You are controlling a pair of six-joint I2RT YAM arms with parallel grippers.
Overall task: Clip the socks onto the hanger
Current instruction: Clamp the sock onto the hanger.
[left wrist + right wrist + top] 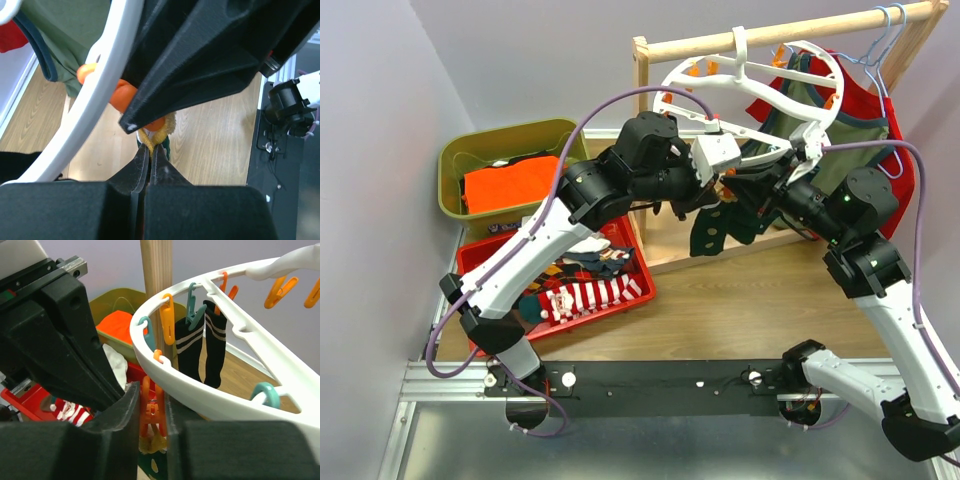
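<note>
The white ring hanger (760,75) hangs by its hook from the wooden rack. My left gripper (150,148) is shut on the yellow cuff of a dark green sock (708,235) and holds it up just under an orange clip (124,96) on the ring (95,107). My right gripper (152,392) is opening around that orange clip (152,410), with the sock's yellow cuff (152,446) right below it. Both grippers meet under the ring's near rim (730,195). Two black socks with white stripes (200,352) hang from clips on the ring's far side.
A red tray (470,258) with several loose socks, one red-and-white striped (585,297), lies at the left. An olive bin (450,165) with an orange garment stands behind it. The wooden rack (790,35) also holds olive and red shirts (865,125) on light-blue hangers.
</note>
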